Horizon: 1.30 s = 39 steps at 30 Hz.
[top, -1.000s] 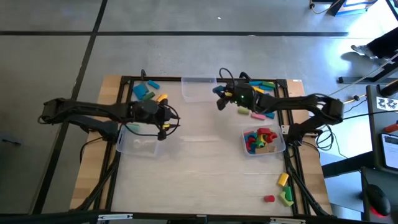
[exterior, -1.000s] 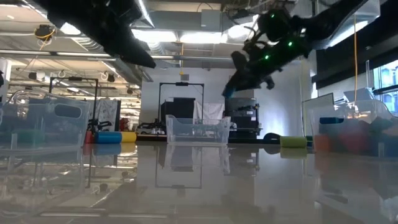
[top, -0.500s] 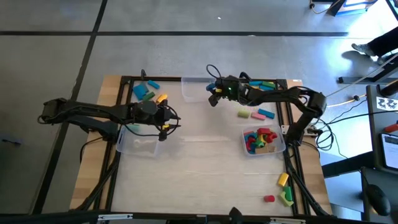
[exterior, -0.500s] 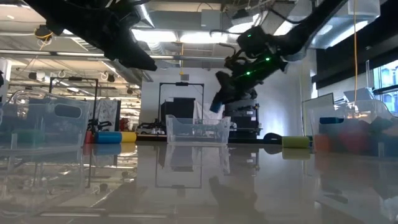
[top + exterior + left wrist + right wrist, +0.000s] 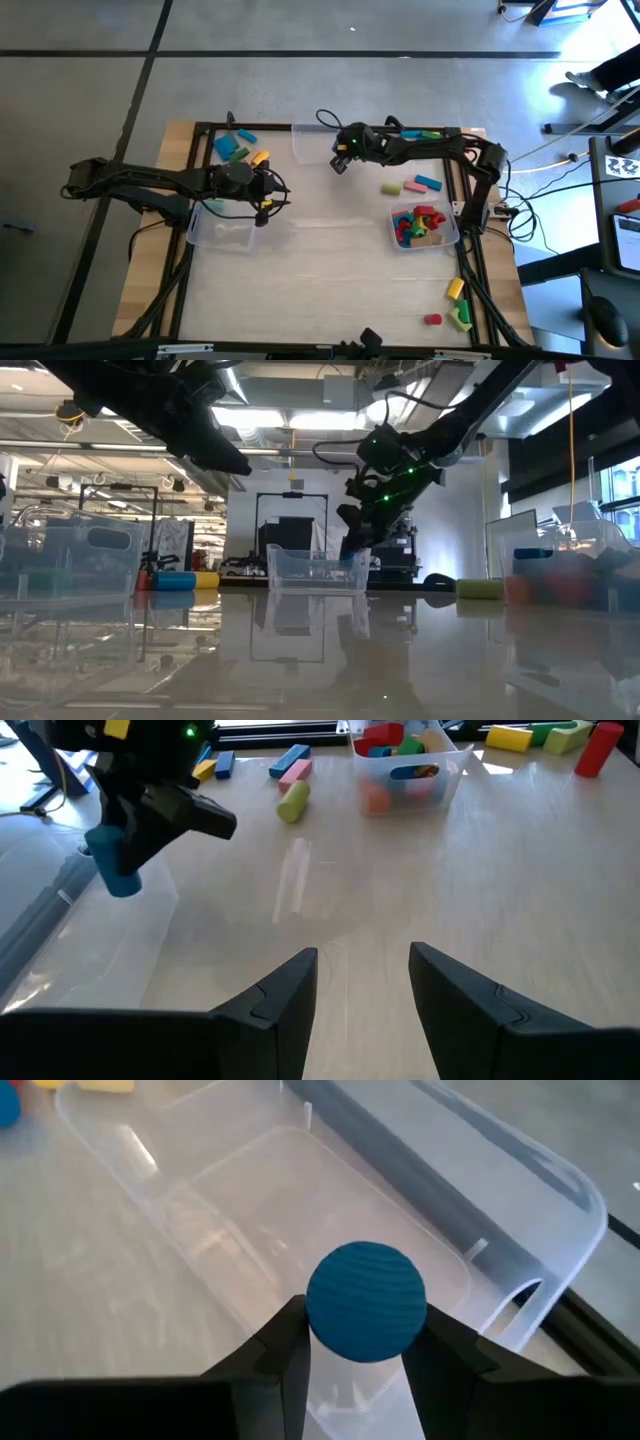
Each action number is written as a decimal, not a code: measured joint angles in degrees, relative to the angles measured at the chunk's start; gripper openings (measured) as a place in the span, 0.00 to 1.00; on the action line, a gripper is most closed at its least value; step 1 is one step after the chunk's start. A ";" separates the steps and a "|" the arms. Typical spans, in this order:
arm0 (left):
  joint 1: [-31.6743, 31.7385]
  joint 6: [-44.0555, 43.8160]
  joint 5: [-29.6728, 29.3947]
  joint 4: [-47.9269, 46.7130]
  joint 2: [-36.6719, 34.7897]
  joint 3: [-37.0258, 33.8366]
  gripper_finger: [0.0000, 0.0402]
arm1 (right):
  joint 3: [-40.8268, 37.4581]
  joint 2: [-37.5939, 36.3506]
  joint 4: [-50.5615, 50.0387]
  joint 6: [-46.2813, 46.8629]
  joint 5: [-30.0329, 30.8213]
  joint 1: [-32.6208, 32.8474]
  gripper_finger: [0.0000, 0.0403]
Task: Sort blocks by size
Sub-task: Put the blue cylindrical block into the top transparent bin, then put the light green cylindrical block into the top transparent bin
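Right pincer (image 5: 355,1342) grips a blue cylinder (image 5: 366,1300) over the clear bin (image 5: 560,1190), plain only wrist-side.

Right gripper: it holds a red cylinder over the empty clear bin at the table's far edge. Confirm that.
Not quite: the cylinder is blue, not red. The right wrist view shows the right gripper shut on the blue cylinder above the empty clear bin, and the left wrist view shows the same blue piece in its grip. The rest stands.
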 joint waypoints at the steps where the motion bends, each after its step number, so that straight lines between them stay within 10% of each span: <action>1: 0.00 0.00 0.00 -0.01 0.00 0.00 0.39 | 0.07 0.30 0.26 -0.04 0.00 0.06 0.32; 17: 0.02 0.17 0.00 0.03 0.02 0.02 0.39 | 0.04 1.45 0.36 0.41 -0.06 0.11 0.33; 27: 0.02 0.17 0.00 0.03 0.02 0.02 0.39 | 0.60 1.42 -0.63 0.57 -0.11 0.11 0.54; 39: -0.07 -0.45 0.00 -0.06 0.02 0.02 0.39 | 9.27 -11.39 -26.86 -1.55 -0.09 5.45 0.58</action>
